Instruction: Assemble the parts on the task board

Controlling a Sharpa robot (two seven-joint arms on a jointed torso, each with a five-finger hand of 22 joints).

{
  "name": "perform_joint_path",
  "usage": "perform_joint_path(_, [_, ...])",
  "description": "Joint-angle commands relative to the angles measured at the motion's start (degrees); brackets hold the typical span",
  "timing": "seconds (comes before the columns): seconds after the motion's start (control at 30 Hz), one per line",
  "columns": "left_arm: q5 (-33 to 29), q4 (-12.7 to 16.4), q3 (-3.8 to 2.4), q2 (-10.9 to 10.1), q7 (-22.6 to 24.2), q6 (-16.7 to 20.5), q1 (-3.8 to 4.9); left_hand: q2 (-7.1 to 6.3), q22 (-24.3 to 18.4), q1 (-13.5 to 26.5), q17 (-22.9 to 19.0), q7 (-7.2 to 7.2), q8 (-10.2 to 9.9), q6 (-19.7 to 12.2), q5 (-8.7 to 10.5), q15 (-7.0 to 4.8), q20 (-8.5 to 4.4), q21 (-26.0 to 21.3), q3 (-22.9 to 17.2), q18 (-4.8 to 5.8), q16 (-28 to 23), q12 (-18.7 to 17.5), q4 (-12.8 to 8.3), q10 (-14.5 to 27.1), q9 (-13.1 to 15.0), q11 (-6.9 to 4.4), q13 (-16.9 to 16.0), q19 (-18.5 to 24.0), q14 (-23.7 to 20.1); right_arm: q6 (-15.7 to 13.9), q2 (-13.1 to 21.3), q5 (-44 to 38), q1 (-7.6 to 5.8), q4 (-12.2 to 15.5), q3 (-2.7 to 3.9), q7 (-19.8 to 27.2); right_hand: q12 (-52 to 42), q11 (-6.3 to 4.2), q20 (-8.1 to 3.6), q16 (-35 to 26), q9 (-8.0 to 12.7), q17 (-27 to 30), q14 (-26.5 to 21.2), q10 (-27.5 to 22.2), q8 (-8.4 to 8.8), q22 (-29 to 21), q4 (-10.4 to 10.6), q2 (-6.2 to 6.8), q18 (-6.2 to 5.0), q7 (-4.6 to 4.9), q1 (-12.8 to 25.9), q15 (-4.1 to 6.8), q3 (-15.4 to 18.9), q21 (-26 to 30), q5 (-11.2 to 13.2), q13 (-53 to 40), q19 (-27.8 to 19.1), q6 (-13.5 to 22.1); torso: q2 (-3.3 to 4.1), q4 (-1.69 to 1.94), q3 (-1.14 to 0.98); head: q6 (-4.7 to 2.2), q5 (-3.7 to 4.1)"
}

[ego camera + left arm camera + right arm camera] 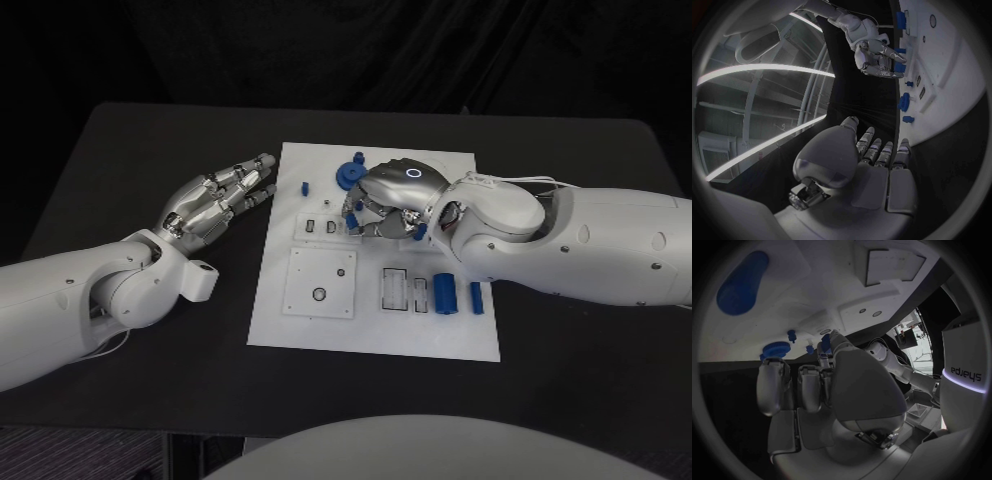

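Observation:
The white task board (378, 325) lies in the middle of the black table. My right hand (387, 200) hovers over its far middle with the fingers curled down. In the right wrist view its thumb and a finger pinch a small blue part (825, 342) just above the board (817, 290). A blue gear (351, 175) and a small blue peg (306, 188) stand beside that hand. A blue cylinder (446, 293) and a thin blue bar (476, 295) lie at the board's right edge. My left hand (219, 200) hovers with its fingers extended, over the table left of the board, holding nothing.
A raised white square block (320, 283) with holes sits on the board's near left, with rectangular slots (394, 288) to its right. The table (159, 140) shows bare black surface around the board. My right forearm (577, 245) crosses the middle of the board's right edge.

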State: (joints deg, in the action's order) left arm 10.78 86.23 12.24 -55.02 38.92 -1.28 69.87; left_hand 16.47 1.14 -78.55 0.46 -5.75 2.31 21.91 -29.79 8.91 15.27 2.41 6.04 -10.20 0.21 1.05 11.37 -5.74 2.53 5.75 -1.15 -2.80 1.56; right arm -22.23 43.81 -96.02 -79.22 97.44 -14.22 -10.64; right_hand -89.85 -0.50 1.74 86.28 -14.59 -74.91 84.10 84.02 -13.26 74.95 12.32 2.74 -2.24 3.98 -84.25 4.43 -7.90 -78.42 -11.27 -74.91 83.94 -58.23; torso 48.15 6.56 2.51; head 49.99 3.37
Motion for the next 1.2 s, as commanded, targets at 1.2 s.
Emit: perform_joint_path(1.2, [0.0,-0.2,-0.04,0.6,8.4,-1.5,-0.16,0.16,0.1,-0.5,0.1,-0.72,0.3,0.2,-0.23,0.55,0.64,0.4,-0.9,-0.1,0.4,0.0,-0.2,-0.1,0.1,0.49,-0.1,0.1,0.1,3.6,-2.7,-3.6,0.98,-3.1,0.06,-5.6,0.3,0.65,0.91,-0.4,-2.5,-11.8,5.0,5.4,0.78,9.9,-0.7,0.12,-0.79,1.1,1.9,-0.84,0.5,0.8,-0.4,-14.5,0.6,2.3,-0.05,0.07,0.03,0.01,0.66])
